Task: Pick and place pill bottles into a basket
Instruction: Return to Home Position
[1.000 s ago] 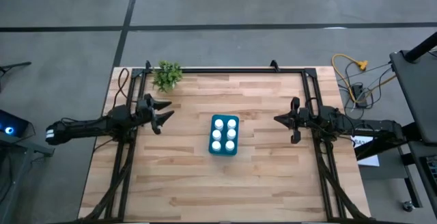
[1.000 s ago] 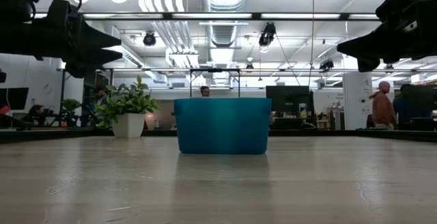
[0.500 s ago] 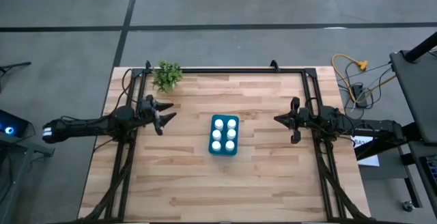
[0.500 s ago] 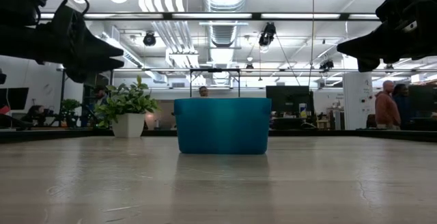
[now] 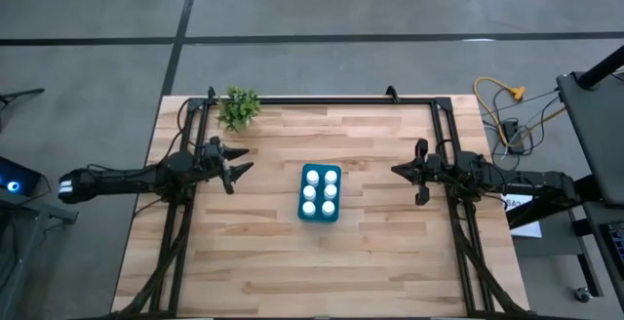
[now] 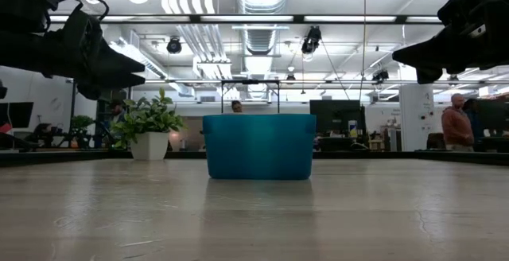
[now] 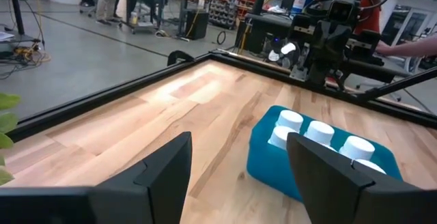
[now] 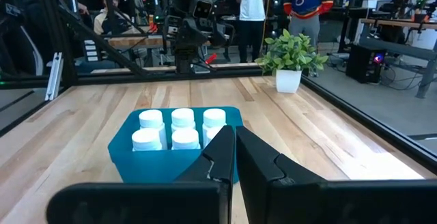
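Seen from above, all six white bottles [image 5: 310, 191] stand in two rows of three inside the teal basket [image 5: 320, 220], which sits near the middle of the wooden surface [image 5: 292, 261]. No bottle lies outside it. The sorting looks finished, and the step in hand appears to be sending the arms to their rest pose. The left end effector [image 5: 237, 161] hovers above the surface with its fingers partly open and nothing between them. The basket lies toward 4 o'clock from it, well apart. The right end effector [image 5: 398, 171] hangs on the opposite side, its fingers fully closed with no gap, gripping nothing. The basket lies between 8 and 9 o'clock from it, also well apart. A small potted plant [image 5: 239, 108] stands near the far left corner, between 10 and 11 o'clock from the basket. The next move, I judge, calls only for each arm to retreat outward and settle, without dipping toward the basket or, on the left, brushing the plant.
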You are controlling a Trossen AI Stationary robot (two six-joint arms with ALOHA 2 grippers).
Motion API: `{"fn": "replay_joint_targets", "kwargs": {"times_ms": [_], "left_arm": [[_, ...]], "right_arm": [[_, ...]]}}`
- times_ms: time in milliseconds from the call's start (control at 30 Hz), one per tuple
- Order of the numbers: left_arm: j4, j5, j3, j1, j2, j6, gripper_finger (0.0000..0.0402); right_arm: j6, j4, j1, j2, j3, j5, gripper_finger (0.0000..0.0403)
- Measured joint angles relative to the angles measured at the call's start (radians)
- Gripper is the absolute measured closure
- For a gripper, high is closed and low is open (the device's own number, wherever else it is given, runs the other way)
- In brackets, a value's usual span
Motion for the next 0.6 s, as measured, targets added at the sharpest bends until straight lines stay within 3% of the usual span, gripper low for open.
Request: {"fn": "replay_joint_targets", "kwargs": {"times_ms": [600], "left_arm": [[0.000,0.000,0.000,0.000,0.025,0.000,0.0180]], "right_arm": [[0.000,0.000,0.000,0.000,0.000,0.000,0.0394]]}}
